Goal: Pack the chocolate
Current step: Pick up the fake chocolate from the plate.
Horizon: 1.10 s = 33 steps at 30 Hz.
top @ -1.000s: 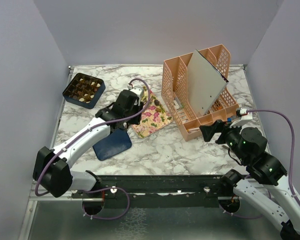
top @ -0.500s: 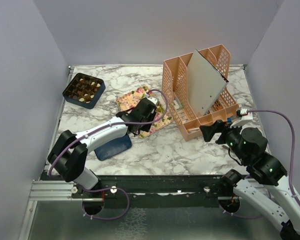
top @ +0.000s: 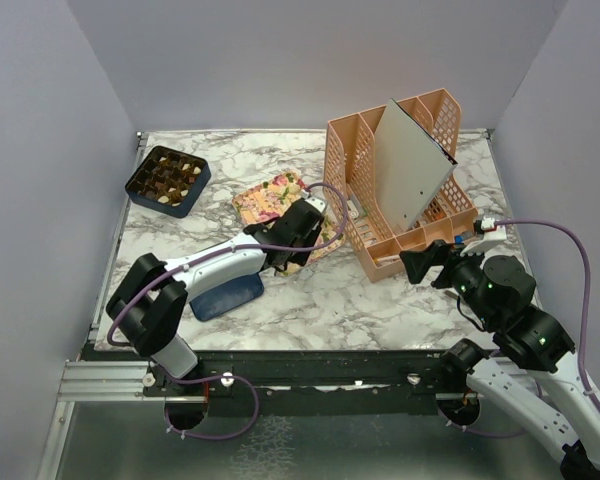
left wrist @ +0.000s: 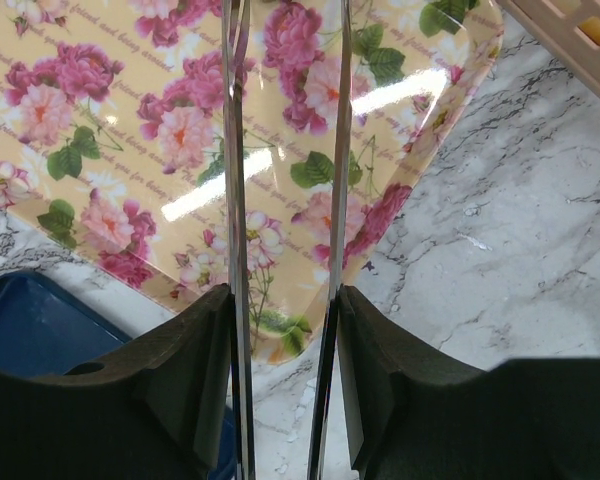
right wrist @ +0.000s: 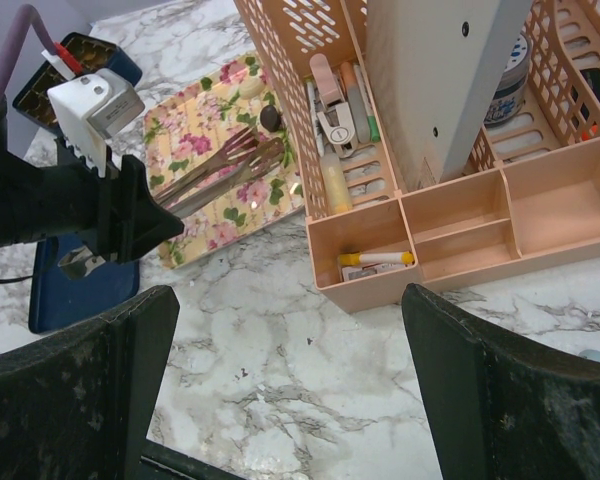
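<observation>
We see the left end effector clamped on a pair of tongs. Its fingers press the two thin blades, which run out with a gap between them over a floral tray. Faint cursive lines are printed among the roses, and we can partly read them. In the right wrist view the tong tips lie near a dark chocolate piece, and a cream piece sits further along the tray. Most of the chocolate sits in the gridded dark blue box at the far left of the bench. A blue lid lies just beside the tray. The right end effector hangs empty near the pink organiser with its jaws wide apart. The label on the tin in the organiser is too small to read.
</observation>
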Available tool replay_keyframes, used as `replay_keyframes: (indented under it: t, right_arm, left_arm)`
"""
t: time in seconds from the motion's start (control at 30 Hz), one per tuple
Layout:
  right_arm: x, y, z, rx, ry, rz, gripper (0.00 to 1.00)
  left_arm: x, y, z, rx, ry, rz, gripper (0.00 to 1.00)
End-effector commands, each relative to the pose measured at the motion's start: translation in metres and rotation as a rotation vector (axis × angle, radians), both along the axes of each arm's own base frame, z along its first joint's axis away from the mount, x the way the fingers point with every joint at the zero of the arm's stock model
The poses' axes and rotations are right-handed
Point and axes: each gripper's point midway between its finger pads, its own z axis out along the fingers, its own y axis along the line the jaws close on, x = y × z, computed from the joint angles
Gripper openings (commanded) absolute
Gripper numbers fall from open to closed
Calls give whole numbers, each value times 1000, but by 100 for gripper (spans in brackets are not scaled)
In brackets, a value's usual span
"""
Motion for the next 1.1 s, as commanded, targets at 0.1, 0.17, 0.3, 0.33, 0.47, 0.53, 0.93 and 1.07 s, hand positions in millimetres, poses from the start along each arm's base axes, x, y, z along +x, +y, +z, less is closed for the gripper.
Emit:
replay_keyframes:
  t: [0.1,0.17,0.3,0.33,0.47,0.53,0.93,1.07]
  right_arm:
    - [-1,-1,3,1,-16,0,99]
    - [-1,-1,3,2,-17,0,99]
    - [-1,-2,3,3,-20,-2,99]
    - [-1,-2,4,4,-20,-1,99]
    - [0,-1,2,0,-15,-1,99]
    - [0,-1,3,3,-19,-2,99]
    - [0,-1,2,4,-16,-3,99]
    - [-1,-1,2,4,-16,-1,99]
  left_arm:
    - [12,-14,11,-11,-56,-3,48]
    - [11,-14,10,-7,-55,-5,48]
    - [13,-13,8,2,-57,0,46]
    - [13,-13,8,5,-57,1,45]
    - [12,-10,10,9,-58,11,41]
    - [12,-8,12,9,-62,21,41]
    - [11,3,33,23,-82,65,37]
    - [12,8,40,29,-90,97,36]
